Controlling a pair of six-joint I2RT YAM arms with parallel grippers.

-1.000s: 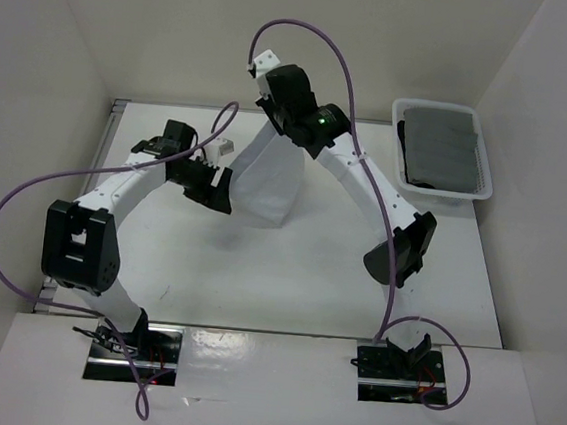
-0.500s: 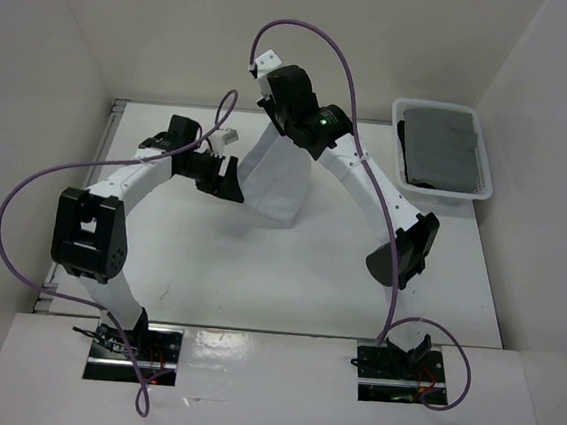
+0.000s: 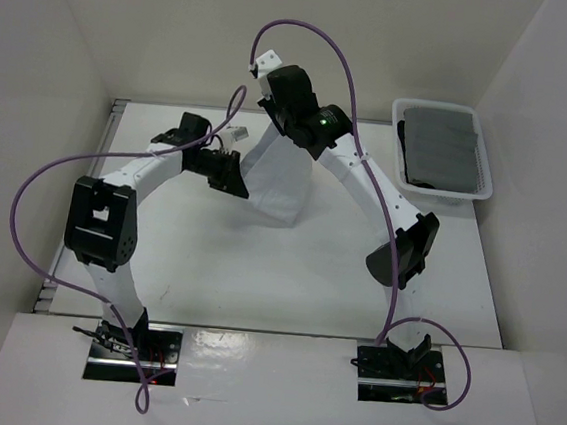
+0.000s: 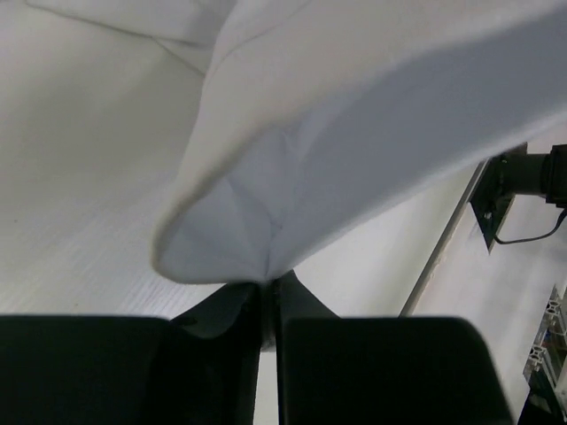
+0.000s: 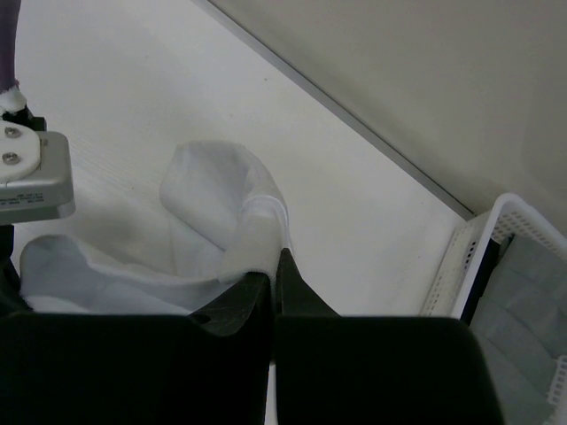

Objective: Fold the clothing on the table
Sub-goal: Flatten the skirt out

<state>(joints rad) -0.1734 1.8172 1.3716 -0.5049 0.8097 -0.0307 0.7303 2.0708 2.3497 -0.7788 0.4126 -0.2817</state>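
While the soft, plain white rectangular clothing (image 3: 279,177) is hanging above the far middle of the flat white table (image 3: 288,273), both arms are pinching it. The right gripper (image 3: 270,119) is clenching its top fold. The left gripper (image 3: 236,180) is closing on a low corner at the left side, and the wrist view is showing that corner nipped between the black fingers (image 4: 221,310).

Doing this step well, I judge, is calling for a firm bite on that corner before any pull. Both grips should then be moving apart evenly, so the fabric is spreading flat rather than twisting.

Compared with a second ago, the left gripper is sitting farther up and to the right, against the cloth instead of beside it. Its jaws are drawn in rather than gaping. The right arm is holding the same pose.
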